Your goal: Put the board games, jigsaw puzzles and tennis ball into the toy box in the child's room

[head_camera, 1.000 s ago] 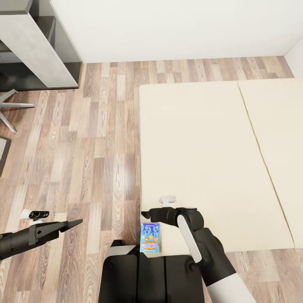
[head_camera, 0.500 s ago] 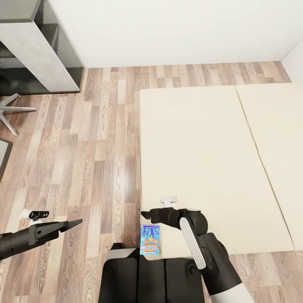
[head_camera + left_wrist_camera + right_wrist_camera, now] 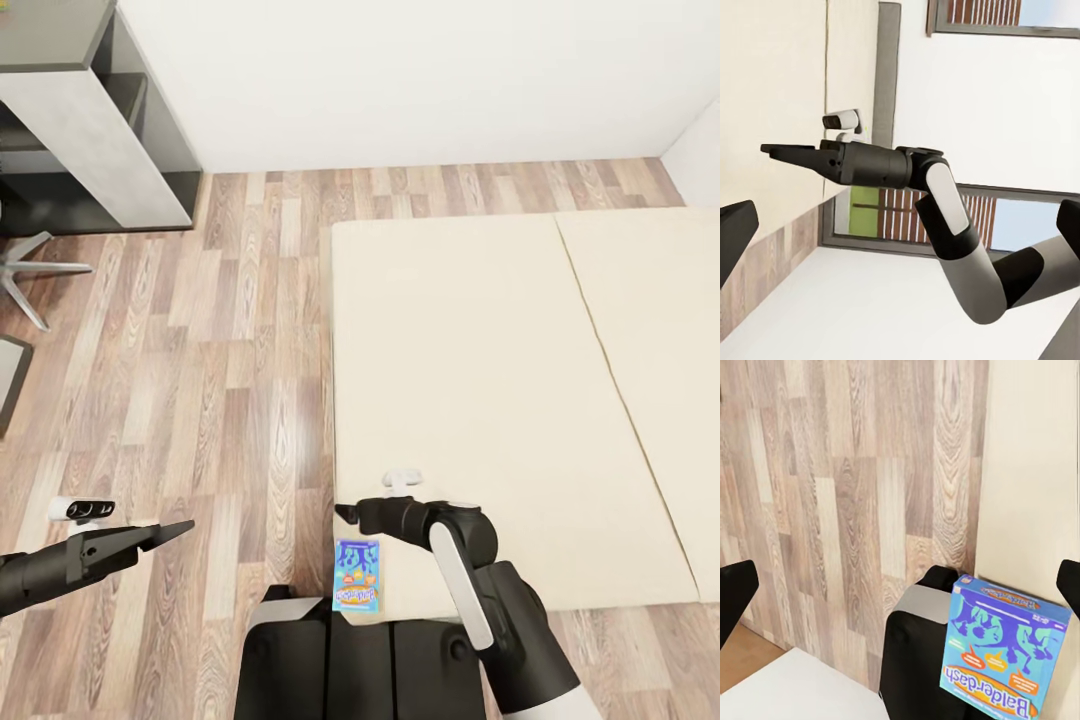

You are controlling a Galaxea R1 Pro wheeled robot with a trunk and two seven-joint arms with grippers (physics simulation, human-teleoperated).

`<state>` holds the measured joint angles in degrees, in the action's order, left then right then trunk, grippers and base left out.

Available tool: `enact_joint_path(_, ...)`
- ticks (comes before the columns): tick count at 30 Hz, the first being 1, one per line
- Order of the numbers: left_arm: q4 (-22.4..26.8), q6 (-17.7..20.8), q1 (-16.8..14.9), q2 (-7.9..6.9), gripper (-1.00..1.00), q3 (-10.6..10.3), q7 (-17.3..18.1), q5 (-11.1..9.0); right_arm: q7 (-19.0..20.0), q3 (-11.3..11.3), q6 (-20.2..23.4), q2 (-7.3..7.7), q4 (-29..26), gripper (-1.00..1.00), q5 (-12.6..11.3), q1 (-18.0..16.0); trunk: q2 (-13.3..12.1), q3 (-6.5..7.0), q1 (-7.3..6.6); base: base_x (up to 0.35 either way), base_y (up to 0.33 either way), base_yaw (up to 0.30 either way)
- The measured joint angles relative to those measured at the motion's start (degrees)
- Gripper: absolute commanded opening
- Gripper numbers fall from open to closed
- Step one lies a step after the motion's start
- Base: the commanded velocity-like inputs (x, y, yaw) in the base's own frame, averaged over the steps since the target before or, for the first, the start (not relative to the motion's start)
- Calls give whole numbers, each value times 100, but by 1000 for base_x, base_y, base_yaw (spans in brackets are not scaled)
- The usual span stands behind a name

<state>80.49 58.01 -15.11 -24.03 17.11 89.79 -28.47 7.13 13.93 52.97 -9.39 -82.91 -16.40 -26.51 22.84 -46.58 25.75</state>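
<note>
**Right gripper parked just above the blue game box**

The black right gripper [image 3: 345,513] hovers over the near corner of the wide cream mattress bed [image 3: 480,350], fingers spread wide and holding nothing. The thin blue printed board game box [image 3: 356,576] lies flat on the mattress edge just below it, toward the robot, not touching. The black left gripper [image 3: 170,530] hangs well off to the side over the wood plank floor [image 3: 200,330]; can't tell if it's spread or closed

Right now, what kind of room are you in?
Probably a bedroom: a wide cream bed on the wood floor, a blue board game lying at its near corner, and a grey table by the wall.
</note>
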Motion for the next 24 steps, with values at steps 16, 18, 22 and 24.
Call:
enact_joint_path(16, 0, 0, 0, 5, 100, 0, 0, 1, -11, -91, -15, -9, 9, 100, 2, 8, 0, 148, 0, 0, 0, 0)
enact_joint_path(18, 0, 0, 0, 5, 100, -2, 0, 3, -15, -102, -10, -9, 8, 100, 3, 8, 0, 158, 0, 0, 0, 0)
enact_joint_path(22, 0, 0, 0, 6, 100, -4, 0, 5, -21, -145, -8, -11, 8, 100, 3, 8, 0, 166, 0, 0, 0, 0)
enact_joint_path(24, 0, 0, 0, 9, 100, -5, 0, 14, -15, -175, 2, -11, 7, 100, 3, 8, 0, 167, 0, 0, 0, 0)
